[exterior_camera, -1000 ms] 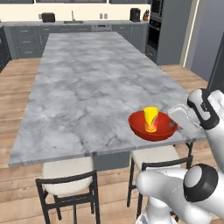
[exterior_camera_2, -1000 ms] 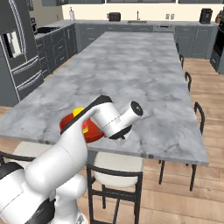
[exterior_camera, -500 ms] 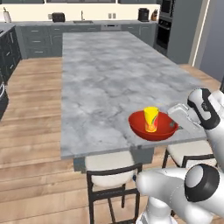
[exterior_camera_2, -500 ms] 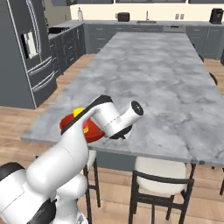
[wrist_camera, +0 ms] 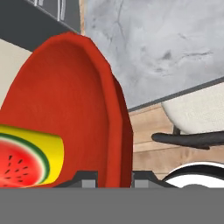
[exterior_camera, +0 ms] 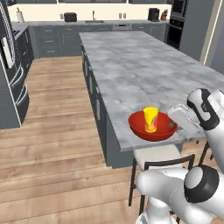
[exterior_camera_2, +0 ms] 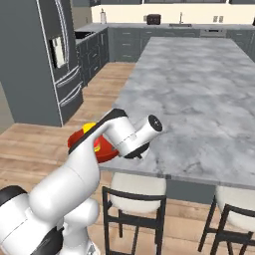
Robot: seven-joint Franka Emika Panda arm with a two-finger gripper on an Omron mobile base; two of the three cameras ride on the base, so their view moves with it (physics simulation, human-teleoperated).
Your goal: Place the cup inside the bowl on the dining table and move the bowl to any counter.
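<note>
Tool clamped on rim of shallow glossy red bowl, small yellow watermelon-print cup upright inside. Bowl overhanging corner of long grey marble bench. Likely rigid, slick, light; rim pinch risks tilt.

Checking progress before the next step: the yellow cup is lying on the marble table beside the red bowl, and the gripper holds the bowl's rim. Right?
Not quite. The cup stands inside the bowl, not beside it; the left base view shows this. The gripper does hold the bowl's rim.
</note>
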